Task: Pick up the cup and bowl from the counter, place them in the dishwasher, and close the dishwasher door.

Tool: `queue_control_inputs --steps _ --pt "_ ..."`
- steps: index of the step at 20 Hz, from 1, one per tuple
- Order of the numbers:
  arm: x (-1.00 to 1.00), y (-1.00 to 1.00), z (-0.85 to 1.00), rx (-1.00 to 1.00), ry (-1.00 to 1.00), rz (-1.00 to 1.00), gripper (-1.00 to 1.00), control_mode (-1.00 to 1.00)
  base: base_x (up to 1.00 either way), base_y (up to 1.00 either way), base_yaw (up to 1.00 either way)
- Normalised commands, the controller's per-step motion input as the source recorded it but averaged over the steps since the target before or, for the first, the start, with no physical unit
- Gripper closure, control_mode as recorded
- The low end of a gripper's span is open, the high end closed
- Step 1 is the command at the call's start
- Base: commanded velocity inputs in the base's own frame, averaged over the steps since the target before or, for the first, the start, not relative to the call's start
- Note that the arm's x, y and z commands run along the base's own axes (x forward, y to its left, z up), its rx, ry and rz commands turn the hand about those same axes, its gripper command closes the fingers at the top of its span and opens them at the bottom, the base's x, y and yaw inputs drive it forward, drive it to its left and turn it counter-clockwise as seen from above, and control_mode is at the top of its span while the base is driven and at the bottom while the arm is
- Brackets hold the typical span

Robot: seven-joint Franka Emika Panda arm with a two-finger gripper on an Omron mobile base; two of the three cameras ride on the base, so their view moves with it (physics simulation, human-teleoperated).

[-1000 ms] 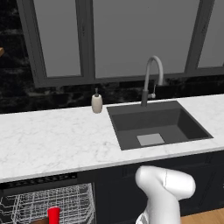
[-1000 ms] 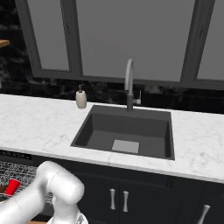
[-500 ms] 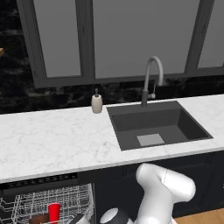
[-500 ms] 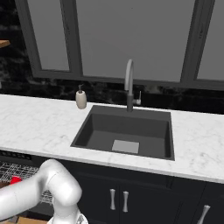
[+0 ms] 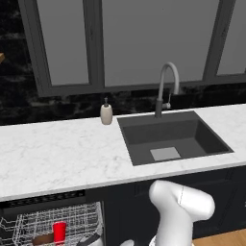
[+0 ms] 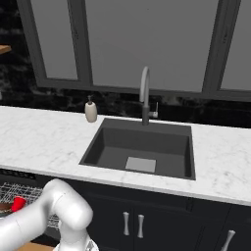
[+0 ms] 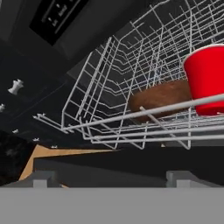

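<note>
Red cup (image 7: 206, 78) and brown bowl (image 7: 162, 99) sit touching in the dishwasher (image 5: 53, 226) rack; fingers (image 7: 181, 177) spread wide, empty; no readable writing.

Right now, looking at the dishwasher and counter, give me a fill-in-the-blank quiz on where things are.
1. The red cup stands in the white wire ____ of the dishwasher.
2. The brown bowl lies right beside the ____.
3. The soap dispenser stands on the ____, left of the sink.
4. The dishwasher door is ____.

Missing words: rack; cup; counter; open
</note>
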Motion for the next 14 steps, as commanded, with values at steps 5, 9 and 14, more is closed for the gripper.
queue_control_inputs --steps 5,9,14 --pt "0.8 -0.19 -1.0 -0.04 -0.18 -0.61 -1.0 -1.0 0.0 0.0 0.0" --pt "0.88 -0.09 -1.0 -0.01 -0.2 -0.61 -1.0 -1.0 0.0 0.0 0.0" --pt "0.86 0.0 -1.0 0.02 -0.29 -0.59 -1.0 -1.0 0.0 0.0 0.0"
